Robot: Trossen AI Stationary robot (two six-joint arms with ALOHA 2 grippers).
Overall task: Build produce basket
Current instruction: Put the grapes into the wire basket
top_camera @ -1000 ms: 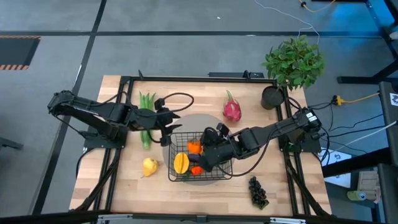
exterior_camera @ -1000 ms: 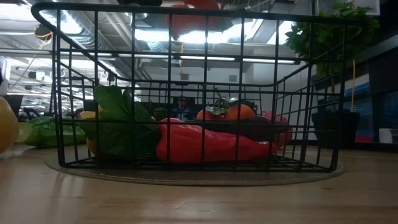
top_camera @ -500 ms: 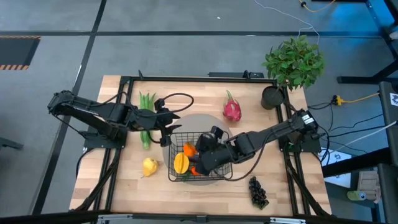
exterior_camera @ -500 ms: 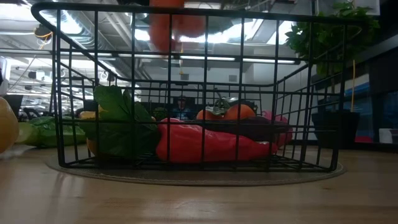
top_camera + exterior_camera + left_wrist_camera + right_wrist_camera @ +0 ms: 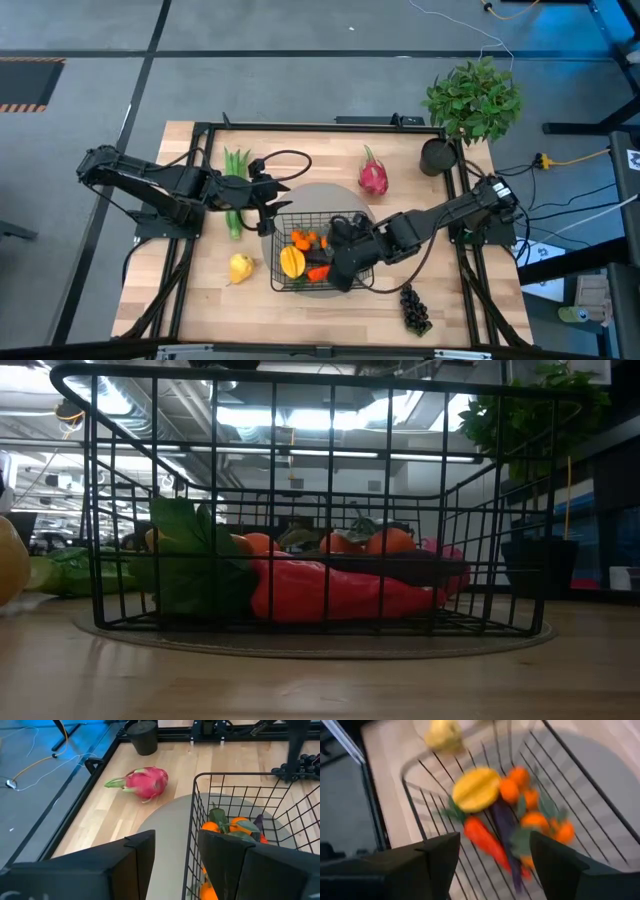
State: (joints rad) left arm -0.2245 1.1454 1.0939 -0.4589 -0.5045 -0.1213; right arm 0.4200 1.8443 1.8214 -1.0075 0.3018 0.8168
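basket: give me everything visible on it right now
The basket is a black wire grid, roughly square with rounded corners and open on top, sitting upright on a round grey mat mid-table. Inside lie small oranges, a yellow fruit, a red-orange carrot and a purple eggplant. The left gripper hovers above its left rim. The right gripper is open above it.
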